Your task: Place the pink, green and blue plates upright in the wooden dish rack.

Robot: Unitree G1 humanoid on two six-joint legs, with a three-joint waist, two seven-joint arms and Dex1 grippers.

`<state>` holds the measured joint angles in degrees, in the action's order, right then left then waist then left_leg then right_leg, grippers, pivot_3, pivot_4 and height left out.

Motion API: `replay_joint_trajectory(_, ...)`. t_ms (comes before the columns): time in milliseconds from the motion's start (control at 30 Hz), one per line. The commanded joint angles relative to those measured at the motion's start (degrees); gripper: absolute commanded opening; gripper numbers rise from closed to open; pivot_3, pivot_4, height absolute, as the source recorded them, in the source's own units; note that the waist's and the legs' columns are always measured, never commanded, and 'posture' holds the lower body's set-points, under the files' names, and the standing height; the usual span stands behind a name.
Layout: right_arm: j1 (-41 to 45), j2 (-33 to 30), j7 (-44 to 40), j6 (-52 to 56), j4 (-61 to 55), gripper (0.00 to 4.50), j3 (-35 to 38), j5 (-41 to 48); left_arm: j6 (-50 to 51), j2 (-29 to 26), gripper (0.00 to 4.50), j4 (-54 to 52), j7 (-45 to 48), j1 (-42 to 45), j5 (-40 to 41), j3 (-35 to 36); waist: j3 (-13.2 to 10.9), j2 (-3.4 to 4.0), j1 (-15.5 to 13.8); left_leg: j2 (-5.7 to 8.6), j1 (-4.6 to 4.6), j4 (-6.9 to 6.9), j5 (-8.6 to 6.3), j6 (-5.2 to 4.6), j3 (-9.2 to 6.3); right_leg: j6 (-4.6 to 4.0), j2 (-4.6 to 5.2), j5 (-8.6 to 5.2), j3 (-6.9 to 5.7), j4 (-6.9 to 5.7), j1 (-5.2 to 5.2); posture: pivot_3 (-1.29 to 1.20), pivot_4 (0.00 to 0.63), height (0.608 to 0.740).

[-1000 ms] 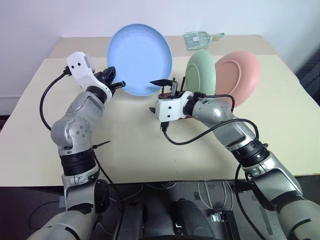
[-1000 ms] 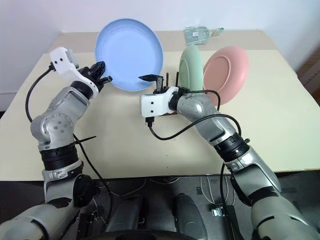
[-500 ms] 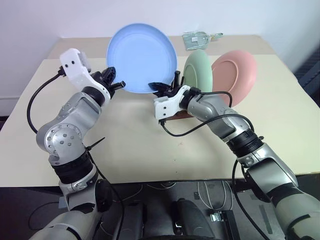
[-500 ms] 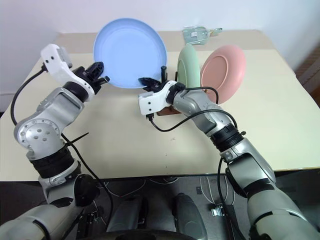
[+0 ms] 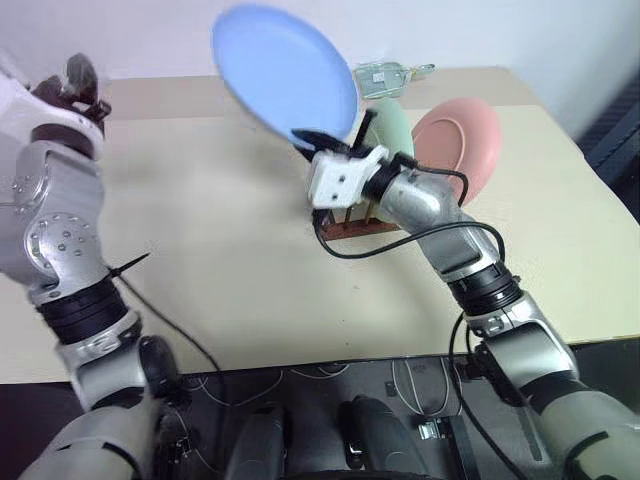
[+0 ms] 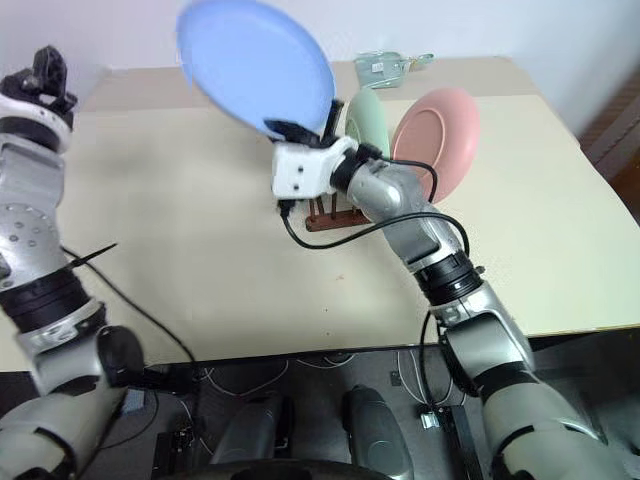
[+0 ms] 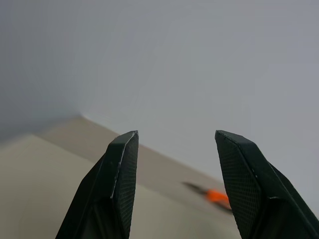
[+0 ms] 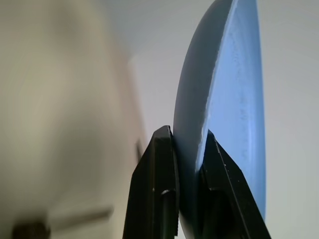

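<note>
Blue plate (image 5: 285, 70) pinched at rim by right gripper (image 5: 322, 142), raised above rack (image 5: 352, 222) holding green plate (image 5: 395, 125) and pink plate (image 5: 455, 145); left gripper (image 7: 174, 164) parted, empty; next, lowering between free pegs.

arm construction

both arms are built from rounded silver-grey segments joined by black ribbed collars. a white rectangular camera housing is fitted at the wrist behind the right gripper (image 5: 312, 139); a black cable is looped from it along the forearm. the left gripper (image 7: 175, 185) is formed of two black, finely textured tapered fingers (image 7: 117, 189).
</note>
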<state>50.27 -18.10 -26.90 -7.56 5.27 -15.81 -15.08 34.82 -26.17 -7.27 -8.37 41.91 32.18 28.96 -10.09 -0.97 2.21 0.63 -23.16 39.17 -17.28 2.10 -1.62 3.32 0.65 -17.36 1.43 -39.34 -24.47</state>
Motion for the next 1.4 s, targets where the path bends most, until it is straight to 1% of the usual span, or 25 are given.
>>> replay_joint_trajectory(33, -0.68, 4.25, -5.43, 20.59, -13.18, 0.00, 8.92, 21.13, -2.52, -1.45, 2.47, -0.53, 8.52, -6.04, -2.91, -5.92, 0.01, -0.01, -0.42, 0.01, 0.00, 0.04, -0.01, -0.01, -0.02, -0.01, 0.03, 0.01, -0.02, 0.01, 0.04, 0.00, 0.150, 0.740)
replay_joint_trajectory(67, -0.93, 5.88, -4.69, 29.12, -16.34, 0.00, 12.25, 28.10, -3.09, -1.71, 2.47, -1.37, 11.31, -8.70, -3.85, -8.52, 0.02, -0.02, -0.75, 0.01, -0.01, 0.06, -0.01, -0.03, -0.02, -0.03, 0.06, 0.02, -0.03, 0.01, 0.05, 0.00, 0.150, 0.740)
replay_joint_trajectory(133, -1.13, 8.03, -1.92, 43.22, -20.71, 0.00, 18.12, 39.15, -3.54, -1.29, 2.47, -2.94, 15.62, -12.81, -4.20, -12.06, 0.02, -0.02, -1.48, 0.01, -0.01, 0.07, -0.01, -0.06, -0.02, -0.09, 0.08, 0.07, -0.03, 0.02, 0.07, 0.00, 0.150, 0.740)
replay_joint_trajectory(167, -1.36, 8.34, -0.74, 47.56, -22.39, 0.00, 20.08, 42.36, -4.28, -0.74, 2.47, -4.00, 18.06, -14.86, -3.77, -13.41, 0.02, -0.02, -1.62, 0.01, -0.02, 0.07, 0.00, -0.09, -0.04, -0.11, 0.10, 0.07, -0.06, 0.01, 0.06, 0.00, 0.150, 0.740)
replay_joint_trajectory(233, -1.56, 10.21, 4.49, 56.86, -24.88, 0.00, 25.26, 49.88, -5.50, -0.13, 2.47, -6.50, 23.40, -19.55, -3.22, -16.97, 0.02, -0.02, -1.60, 0.01, -0.05, 0.06, -0.01, -0.15, -0.06, -0.14, 0.14, 0.10, -0.08, 0.02, 0.05, 0.00, 0.150, 0.740)
replay_joint_trajectory(300, -1.92, 12.10, 10.11, 62.89, -26.25, 0.00, 28.92, 54.12, -7.19, -1.13, 2.47, -7.88, 28.20, -23.50, -4.86, -20.72, 0.02, 0.00, -1.45, 0.01, -0.06, 0.01, -0.13, -0.37, -0.05, -0.17, 0.15, 0.11, -0.08, 0.02, 0.02, 0.00, 0.150, 0.740)
replay_joint_trajectory(400, -3.21, 12.50, 14.70, 66.65, -27.87, 0.00, 30.64, 56.11, -9.15, -3.63, 2.47, -10.59, 36.48, -28.66, -5.79, -25.48, 0.10, 0.18, -1.01, -0.01, -0.08, -0.10, -0.13, -0.38, -0.03, -0.21, 0.14, 0.12, -0.06, -0.01, -0.10, 0.00, 0.150, 0.740)
replay_joint_trajectory(533, -3.89, 11.70, 17.13, 69.01, -28.51, 0.00, 30.64, 57.61, -8.20, -3.70, 2.47, -12.72, 39.97, -30.08, -3.98, -25.99, 0.09, 0.22, -1.07, -0.02, -0.08, -0.14, -0.10, -0.45, -0.02, -0.22, 0.12, 0.13, -0.06, -0.06, -0.14, 0.00, 0.150, 0.740)
replay_joint_trajectory(767, -4.99, 10.75, 19.33, 70.02, -27.00, 0.00, 29.61, 57.64, -7.71, -3.25, 2.47, -13.26, 41.05, -29.69, -5.81, -27.13, 0.10, 0.21, -1.18, -0.01, -0.08, -0.11, -0.06, -0.52, -0.01, -0.24, 0.11, 0.15, -0.07, -0.08, -0.11, 0.00, 0.150, 0.740)
replay_joint_trajectory(900, -5.75, 9.60, 19.37, 68.00, -24.93, 0.00, 28.07, 55.28, -7.24, -2.71, 2.47, -13.89, 40.84, -29.53, -5.67, -27.26, 0.10, 0.21, -1.16, -0.01, -0.09, -0.10, -0.06, -0.53, 0.00, -0.23, 0.10, 0.15, -0.07, -0.08, -0.11, 0.00, 0.150, 0.740)
replay_joint_trajectory(1033, -5.89, 9.27, 18.50, 67.42, -22.97, 0.00, 27.48, 55.61, -7.13, -2.33, 2.47, -14.02, 40.61, -29.40, -6.10, -27.49, 0.10, 0.21, -1.16, -0.02, -0.09, -0.10, -0.06, -0.53, 0.00, -0.23, 0.09, 0.15, -0.07, -0.08, -0.11, 0.00, 0.150, 0.740)
replay_joint_trajectory(1100, -5.76, 8.64, 18.27, 66.40, -22.19, 0.82, 26.50, 54.42, -7.06, -2.18, 2.54, -14.22, 40.54, -29.48, -6.19, -27.53, 0.10, 0.21, -1.17, -0.02, -0.09, -0.10, -0.06, -0.53, 0.00, -0.23, 0.09, 0.15, -0.07, -0.08, -0.11, 0.00, 0.150, 0.740)
replay_joint_trajectory(1133, -5.51, 8.45, 18.06, 65.52, -21.94, 1.08, 26.25, 53.95, -7.00, -2.08, 2.54, -14.40, 40.46, -29.53, -6.21, -27.56, 0.10, 0.21, -1.17, -0.02, -0.09, -0.10, -0.06, -0.53, 0.00, -0.23, 0.09, 0.15, -0.07, -0.08, -0.11, 0.00, 0.150, 0.740)
replay_joint_trajectory(1200, -4.79, 8.32, 17.88, 64.56, -21.61, 2.07, 26.11, 53.65, -6.77, -1.86, 2.54, -14.59, 40.35, -29.61, -6.12, -27.47, 0.10, 0.21, -1.17, -0.01, -0.09, -0.09, -0.06, -0.53, 0.00, -0.23, 0.09, 0.15, -0.07, -0.08, -0.11, 0.00, 0.150, 0.740)
replay_joint_trajectory(1233, -4.46, 7.14, 16.80, 63.26, -21.91, 2.51, 24.90, 52.45, -6.70, -1.81, 2.54, -14.75, 40.27, -29.71, -6.21, -27.46, 0.10, 0.21, -1.18, -0.01, -0.09, -0.09, -0.06, -0.53, 0.00, -0.23, 0.09, 0.15, -0.07, -0.08, -0.11, 0.00, 0.150, 0.740)
replay_joint_trajectory(1400, -3.70, -1.98, 10.40, 55.12, -24.05, 2.51, 17.45, 43.85, -6.31, -1.56, 2.54, -15.43, 40.13, -30.08, -6.40, -27.41, 0.10, 0.21, -1.25, -0.01, -0.10, -0.07, -0.06, -0.54, 0.00, -0.23, 0.08, 0.15, -0.07, -0.07, -0.11, 0.00, 0.150, 0.740)
